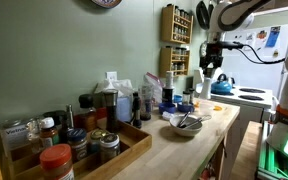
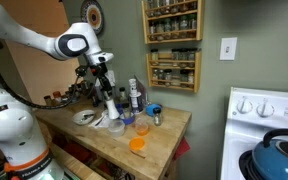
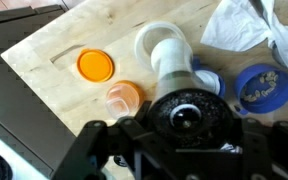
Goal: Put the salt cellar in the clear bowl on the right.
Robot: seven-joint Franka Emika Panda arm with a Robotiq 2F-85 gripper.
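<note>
My gripper point(image 3: 184, 122) is shut on the salt cellar point(image 3: 170, 60), a slim white shaker with a dark cap that faces the wrist camera. The shaker hangs upright with its lower end inside or just above the clear bowl point(image 3: 141, 40) on the wooden counter. In an exterior view the gripper point(image 2: 108, 88) holds the salt cellar point(image 2: 112, 103) over the clear bowl point(image 2: 115, 127). In an exterior view the gripper point(image 1: 206, 72) is small and far away at the counter's end, and the shaker is hard to make out.
An orange lid point(image 3: 95, 66), a small clear cup point(image 3: 124, 97), a blue lid point(image 3: 256, 86) and crumpled white paper point(image 3: 246, 30) lie round the bowl. A bowl with utensils point(image 1: 184, 124), a wooden tray of jars point(image 1: 124, 152), a stove point(image 2: 269, 115) and a blue kettle point(image 2: 282, 160) stand nearby.
</note>
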